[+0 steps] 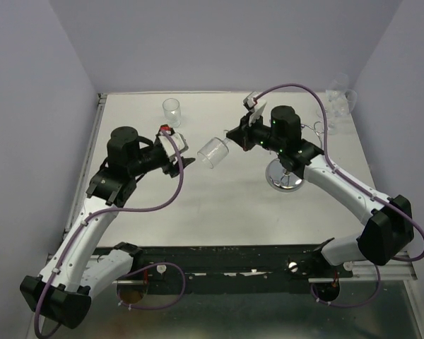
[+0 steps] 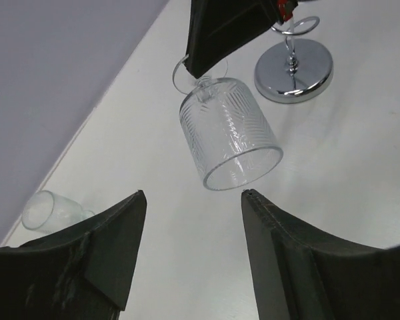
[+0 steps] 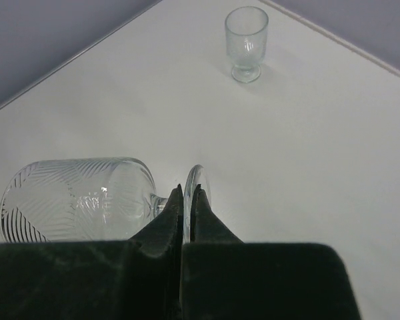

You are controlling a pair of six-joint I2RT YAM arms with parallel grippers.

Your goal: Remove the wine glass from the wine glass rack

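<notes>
The wine glass hangs in the air on its side, clear of the wine glass rack, with its patterned bowl pointing left. My right gripper is shut on the thin round foot of the glass; the right wrist view shows both fingers pinching the foot, with the bowl to their left. My left gripper is open and empty, just left of the bowl's rim. In the left wrist view its fingers stand wide apart below the glass. The rack's chrome disc base stands behind.
A small clear footed glass stands upright at the back of the table, and also shows in the right wrist view and the left wrist view. More clear glasses stand at the back right corner. Purple walls enclose the table.
</notes>
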